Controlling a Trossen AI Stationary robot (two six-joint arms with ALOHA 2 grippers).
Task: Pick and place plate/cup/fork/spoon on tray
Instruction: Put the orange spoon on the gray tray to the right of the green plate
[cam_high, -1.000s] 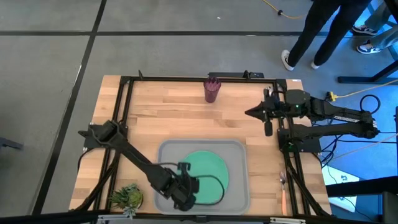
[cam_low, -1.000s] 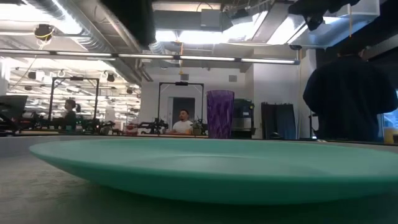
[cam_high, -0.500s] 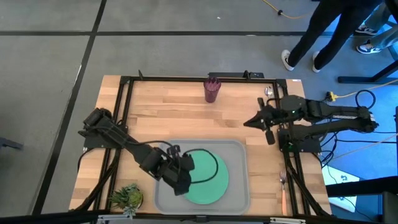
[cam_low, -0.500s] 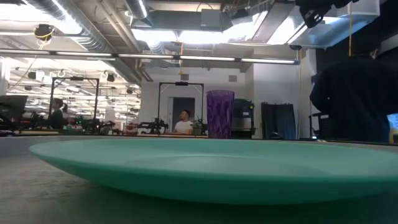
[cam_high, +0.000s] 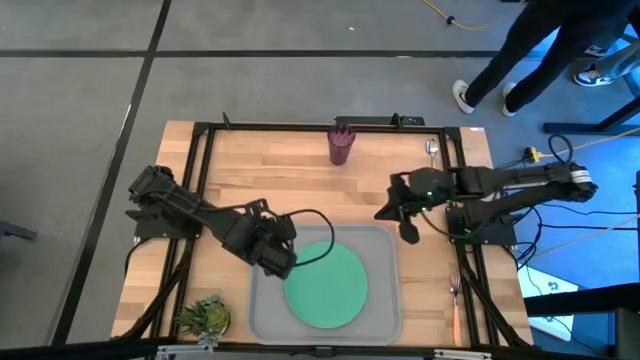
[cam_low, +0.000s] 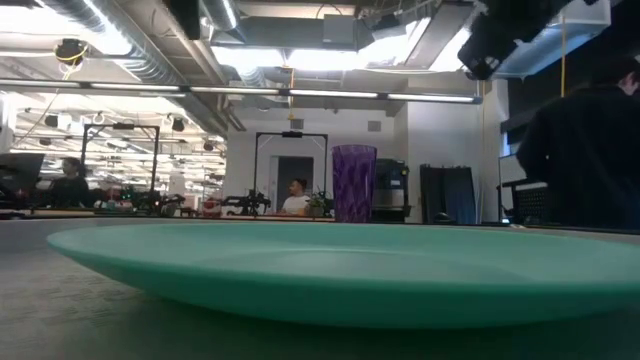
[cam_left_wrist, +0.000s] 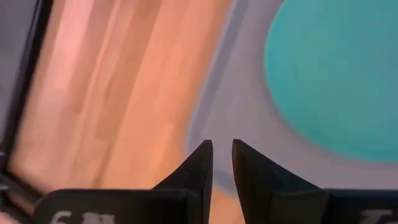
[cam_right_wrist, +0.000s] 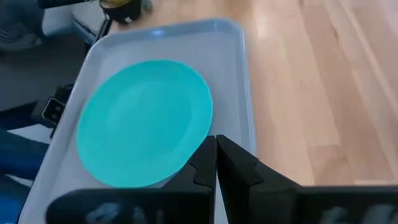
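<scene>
Purple translucent cup (cam_high: 341, 146) looks light and slick; we would grip its mid-wall gently. Left claw (cam_high: 281, 262) is slightly open and right claw (cam_high: 409, 229) is clenched, both empty.

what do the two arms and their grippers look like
Both arms are dark, jointed and slim. The left gripper ends in two black wedge-shaped fingers, and a thin black cable loops beside it. The right gripper has the same black tapered fingers.
</scene>
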